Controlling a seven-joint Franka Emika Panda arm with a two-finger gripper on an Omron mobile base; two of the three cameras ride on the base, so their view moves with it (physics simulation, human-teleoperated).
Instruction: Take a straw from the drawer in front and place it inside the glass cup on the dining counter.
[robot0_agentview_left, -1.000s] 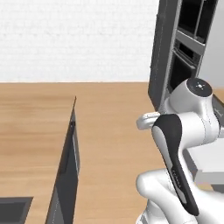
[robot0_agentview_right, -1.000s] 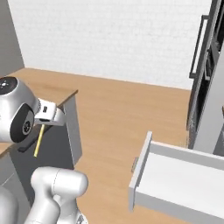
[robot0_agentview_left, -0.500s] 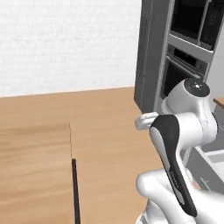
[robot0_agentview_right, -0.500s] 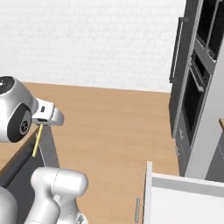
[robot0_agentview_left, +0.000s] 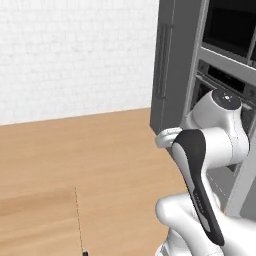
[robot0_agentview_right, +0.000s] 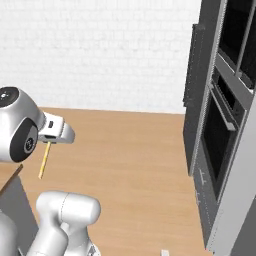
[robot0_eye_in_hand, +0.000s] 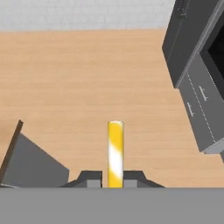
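- As it hangs over the wooden floor (robot0_agentview_right: 125, 150), the straw (robot0_eye_in_hand: 115, 153) shows as a thin, straight yellow stick with a pale glare patch.
- The end effector (robot0_eye_in_hand: 115, 178) is clamped tight around its upper end.

A white brick wall (robot0_agentview_left: 75, 55) runs across the back of the room, meeting a light-brown wooden floor (robot0_agentview_right: 130, 160). On the right stands a tall dark-grey cabinet unit (robot0_agentview_right: 197, 85) with a long vertical bar handle (robot0_agentview_left: 161, 60) on its door. Beside it, a built-in oven (robot0_agentview_right: 220, 125) with a dark glass front sits in the same unit. Below are grey drawer fronts (robot0_eye_in_hand: 199, 107) with slim handles.
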